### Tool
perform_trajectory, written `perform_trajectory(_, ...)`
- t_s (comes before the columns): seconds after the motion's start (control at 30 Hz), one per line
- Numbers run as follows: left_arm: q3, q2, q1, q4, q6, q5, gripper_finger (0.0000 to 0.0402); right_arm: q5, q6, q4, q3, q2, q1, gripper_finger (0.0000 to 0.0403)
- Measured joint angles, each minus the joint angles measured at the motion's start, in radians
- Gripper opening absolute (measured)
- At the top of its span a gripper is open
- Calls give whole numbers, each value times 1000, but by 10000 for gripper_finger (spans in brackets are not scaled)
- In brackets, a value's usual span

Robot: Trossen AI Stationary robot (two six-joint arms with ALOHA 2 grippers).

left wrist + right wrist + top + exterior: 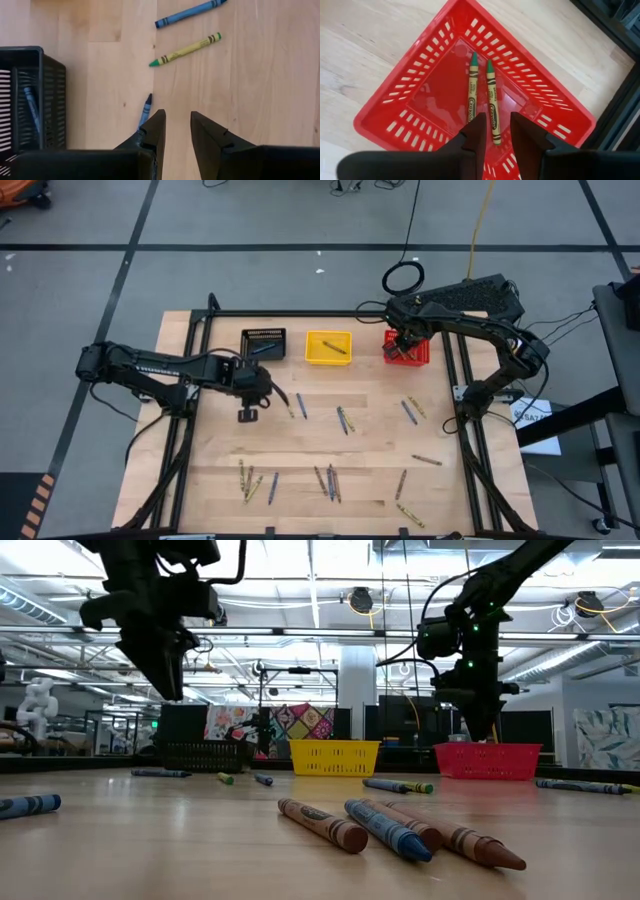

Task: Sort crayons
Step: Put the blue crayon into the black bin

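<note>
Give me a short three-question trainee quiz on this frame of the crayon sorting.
1. True or false: the red bin holds two green crayons.
2. Which bin does the right claw hang over: A black, B yellow, C red?
3. What colour is the crayon lying in the black bin?

Key: 1 true. 2 C. 3 blue; the left claw hangs beside that bin, holding nothing.

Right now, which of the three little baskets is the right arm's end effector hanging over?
The red basket, the one of the three nearest the right arm; two green crayons lie inside. The black and yellow baskets sit apart.
</note>
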Motion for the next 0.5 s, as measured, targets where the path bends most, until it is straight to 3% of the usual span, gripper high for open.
perform_trajectory(0.5,0,0,37,-85,3,14,86,0,-9,21,0,0,0,75)
